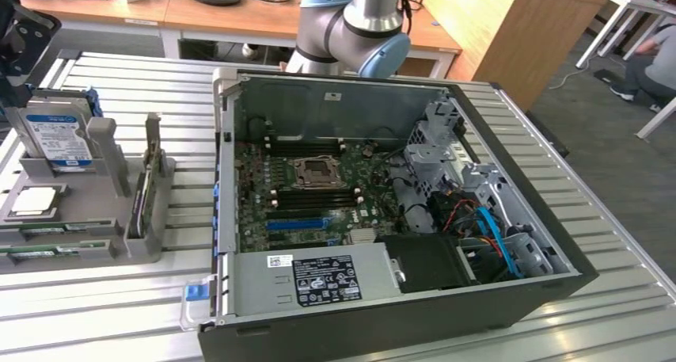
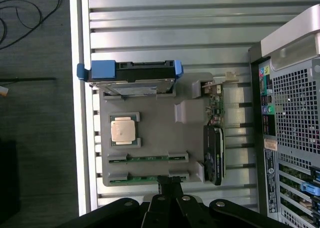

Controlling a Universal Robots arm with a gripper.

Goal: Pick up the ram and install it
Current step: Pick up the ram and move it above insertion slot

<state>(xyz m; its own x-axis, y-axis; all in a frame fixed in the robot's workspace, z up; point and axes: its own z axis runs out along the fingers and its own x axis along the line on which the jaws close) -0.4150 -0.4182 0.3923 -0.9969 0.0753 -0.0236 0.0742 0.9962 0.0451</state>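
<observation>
An office with wooden desks sits behind a slatted metal bench [image 1: 106,306]. The open computer case [image 1: 423,330] lies on it, well off to one side of my tool [image 2: 167,183]. The arm [image 1: 354,29] reaches over from behind the case. Directly beneath the tool is the grey fixture tray [image 2: 150,133]. The graphics card [image 2: 214,155] stands on edge along the tray's case side, and the hard drive [image 2: 135,88] sits at the end farthest from the tool.

The ram [image 2: 135,178] stands on edge in the tray slot nearest the tool, just under its tip. A second ram stick [image 2: 145,158] lies parallel, one slot further out, with the processor [image 2: 122,130] beyond that. My tool is pinched shut and holds nothing, hovering above the stick.

As I judge it, a good pick needs the fingers spread before descending. They should straddle the stick's thin width near its middle, clear of the grey clips and the neighbouring stick. The lift should be straight up so the board doesn't bind or flex.
</observation>
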